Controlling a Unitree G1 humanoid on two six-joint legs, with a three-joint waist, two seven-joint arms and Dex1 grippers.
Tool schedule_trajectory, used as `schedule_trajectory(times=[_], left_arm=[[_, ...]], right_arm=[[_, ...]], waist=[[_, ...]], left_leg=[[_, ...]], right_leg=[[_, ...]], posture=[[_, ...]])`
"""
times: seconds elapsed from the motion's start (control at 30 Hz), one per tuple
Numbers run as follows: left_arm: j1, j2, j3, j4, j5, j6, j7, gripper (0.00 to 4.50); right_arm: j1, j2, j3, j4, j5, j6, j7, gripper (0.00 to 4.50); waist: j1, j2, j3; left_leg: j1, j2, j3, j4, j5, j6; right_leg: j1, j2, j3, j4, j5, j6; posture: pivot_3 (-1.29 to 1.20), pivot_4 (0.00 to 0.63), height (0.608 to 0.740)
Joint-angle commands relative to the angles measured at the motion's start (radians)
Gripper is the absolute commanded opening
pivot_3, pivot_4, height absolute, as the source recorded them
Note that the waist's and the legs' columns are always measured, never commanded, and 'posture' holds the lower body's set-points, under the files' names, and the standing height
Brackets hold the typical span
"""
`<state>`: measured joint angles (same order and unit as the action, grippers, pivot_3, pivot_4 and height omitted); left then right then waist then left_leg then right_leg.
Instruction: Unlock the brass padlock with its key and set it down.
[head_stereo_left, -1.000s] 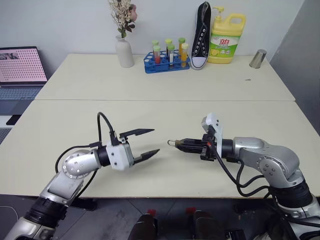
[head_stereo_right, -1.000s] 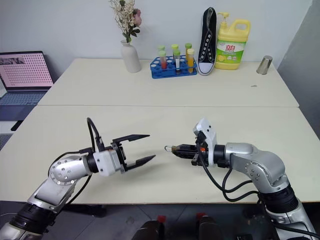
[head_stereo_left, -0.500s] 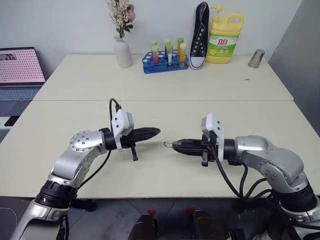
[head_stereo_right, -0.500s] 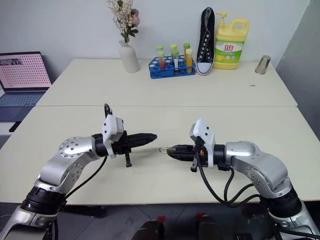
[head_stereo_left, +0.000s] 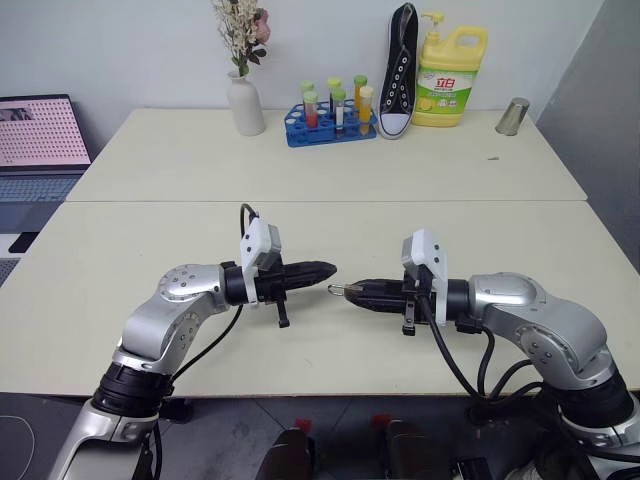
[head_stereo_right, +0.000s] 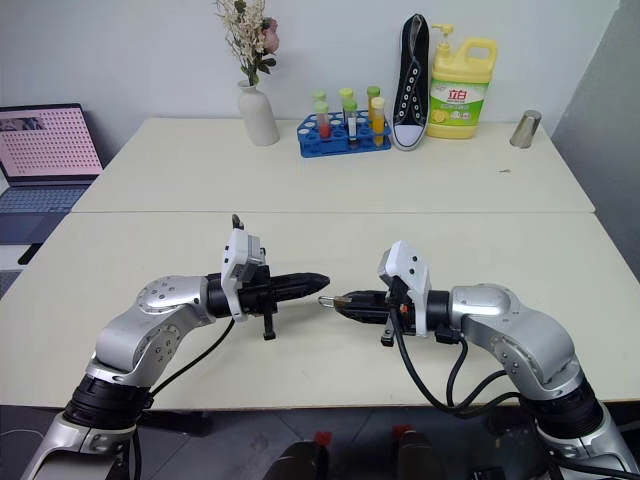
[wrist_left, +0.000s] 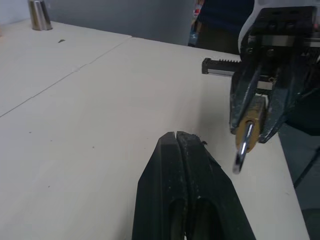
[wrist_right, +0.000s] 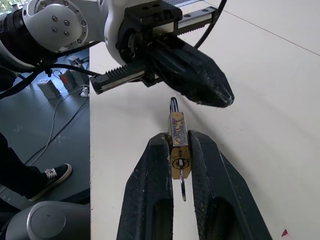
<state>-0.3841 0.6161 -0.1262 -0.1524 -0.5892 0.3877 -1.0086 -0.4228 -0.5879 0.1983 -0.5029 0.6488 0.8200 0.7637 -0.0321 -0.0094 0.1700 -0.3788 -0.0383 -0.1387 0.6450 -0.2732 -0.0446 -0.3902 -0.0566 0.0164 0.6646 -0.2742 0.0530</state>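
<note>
While clamped between the fingers of the right hand (head_stereo_left: 352, 291), the brass padlock (wrist_right: 178, 145) is held above the cream worktop (head_stereo_left: 320, 240), shackle pointed toward the left hand (head_stereo_left: 328, 270), whose fingers are pressed together, tip just beside the shackle, apart from it.

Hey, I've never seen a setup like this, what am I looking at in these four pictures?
A two-armed robot at a cream table. The two wide pictures come from cameras in its head; the two close-ups come from cameras on its wrists. The right gripper pinches a tiny golden-brass padlock with a silvery shackle, a key in its keyhole. The left gripper is shut, holding nothing, its tip pointing at the lock. At the table's far edge stand a white vase, a blue tube rack, a black sneaker and a yellow soap bottle.
</note>
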Motion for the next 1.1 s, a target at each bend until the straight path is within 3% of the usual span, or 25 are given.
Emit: schedule_trajectory(times=[0.03,0.7,1.1], left_arm=[[0.006,-0.01,0.008,-0.049,0.002,0.013,-0.007,0.0],[0.048,-0.03,0.004,-0.086,0.041,0.047,-0.05,0.0],[0.086,0.03,0.042,-0.147,-0.015,0.121,-0.104,0.0]], right_arm=[[-0.012,0.005,-0.01,-0.036,0.001,-0.021,0.011,0.14],[-0.018,0.008,-0.002,-0.022,-0.014,-0.029,0.019,0.14],[-0.008,0.006,0.007,-0.01,-0.05,-0.049,0.039,0.14]], waist=[[0.0,0.0,0.0],[0.0,0.0,0.0],[0.0,0.0,0.0]], left_leg=[[0.0,0.0,0.0,0.0,0.0,0.0],[0.0,0.0,0.0,0.0,0.0,0.0],[0.0,0.0,0.0,0.0,0.0,0.0]], right_leg=[[0.0,0.0,0.0,0.0,0.0,0.0],[0.0,0.0,0.0,0.0,0.0,0.0],[0.0,0.0,0.0,0.0,0.0,0.0]], posture=[[0.0,0.15,0.74],[0.0,0.15,0.74],[0.0,0.15,0.74]])
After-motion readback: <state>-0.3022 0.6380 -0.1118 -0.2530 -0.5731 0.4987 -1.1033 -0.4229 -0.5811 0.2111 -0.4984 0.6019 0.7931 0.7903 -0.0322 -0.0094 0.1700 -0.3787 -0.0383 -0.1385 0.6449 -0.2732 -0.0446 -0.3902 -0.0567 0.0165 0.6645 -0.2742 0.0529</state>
